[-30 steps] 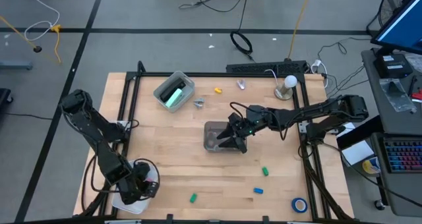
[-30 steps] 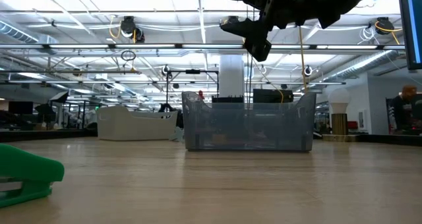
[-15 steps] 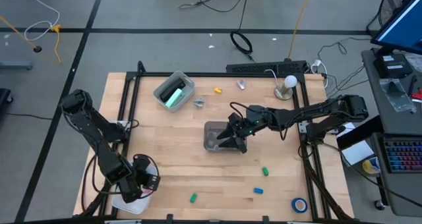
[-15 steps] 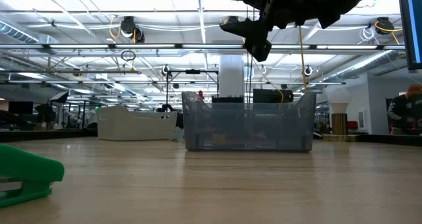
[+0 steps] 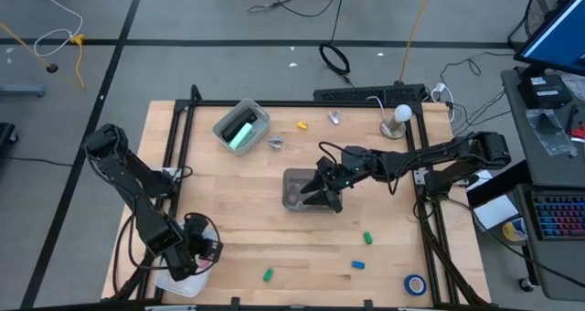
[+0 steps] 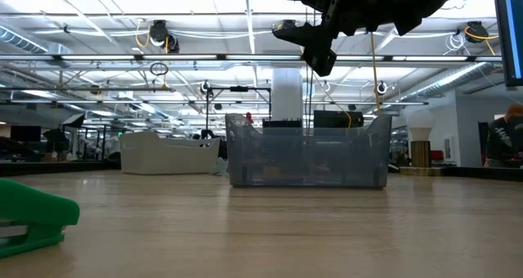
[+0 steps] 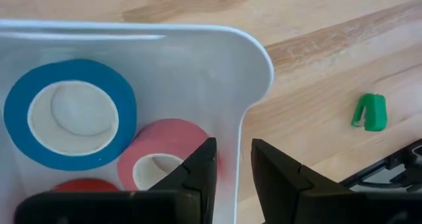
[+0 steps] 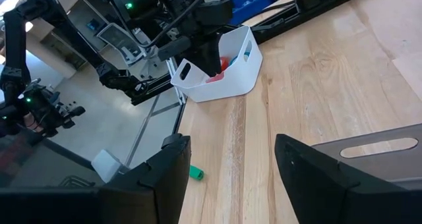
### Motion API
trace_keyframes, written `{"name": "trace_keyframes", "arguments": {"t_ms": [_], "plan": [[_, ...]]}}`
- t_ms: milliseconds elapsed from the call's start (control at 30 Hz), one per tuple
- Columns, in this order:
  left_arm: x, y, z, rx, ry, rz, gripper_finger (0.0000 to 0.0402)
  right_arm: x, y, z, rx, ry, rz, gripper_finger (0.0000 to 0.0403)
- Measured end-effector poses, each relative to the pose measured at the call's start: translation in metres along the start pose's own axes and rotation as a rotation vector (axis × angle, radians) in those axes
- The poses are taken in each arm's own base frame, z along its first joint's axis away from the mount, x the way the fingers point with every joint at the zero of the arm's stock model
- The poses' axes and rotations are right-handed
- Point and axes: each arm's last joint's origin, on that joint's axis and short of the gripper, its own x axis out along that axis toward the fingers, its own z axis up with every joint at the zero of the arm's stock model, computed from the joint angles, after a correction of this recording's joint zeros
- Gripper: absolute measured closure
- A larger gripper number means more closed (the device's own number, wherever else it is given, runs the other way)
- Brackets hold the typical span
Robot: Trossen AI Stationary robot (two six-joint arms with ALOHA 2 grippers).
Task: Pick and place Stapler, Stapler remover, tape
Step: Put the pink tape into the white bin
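The mint-green stapler lies in a clear bin at the far left. Two silvery staple removers lie on the wood. One blue tape rests flat near the right front corner. A blue tape, a pinkish tape and a red tape lie in a white bin. My left gripper hangs over that bin's wall, narrowly open, one finger on each side of the rim. My right gripper is half open above a grey clear bin at mid-table and holds nothing.
Small green clips, a blue piece and a yellow piece are scattered on the wood. A lamp bulb stands at the far right. Black frame rails run along both table sides. Bare wood lies between the two arms.
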Motion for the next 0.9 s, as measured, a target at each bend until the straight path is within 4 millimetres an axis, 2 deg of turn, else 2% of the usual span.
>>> {"name": "trace_keyframes", "arguments": {"t_ms": [300, 467, 733, 900], "plan": [[-0.0001, -0.0024, -0.0027, -0.091, 0.036, -0.016, 0.0309, 0.0, 0.0, 0.0, 0.001, 0.0, 0.0, 0.019], [-0.0003, -0.0009, -0.0052, -0.106, 0.114, 0.048, 0.0309, 0.0, 0.0, 0.0, 0.0, 0.0, 0.0, 0.019], [0.0, 0.0001, -0.0025, -0.103, 0.058, 0.033, 0.0309, 0.0, 0.0, 0.0, -0.001, 0.0, 0.0, 0.019], [0.0074, 0.0, -0.0047, -0.101, 0.044, 0.05, 0.0309, 0.0, 0.0, 0.0, -0.004, 0.0, 0.0, 0.019]]}}
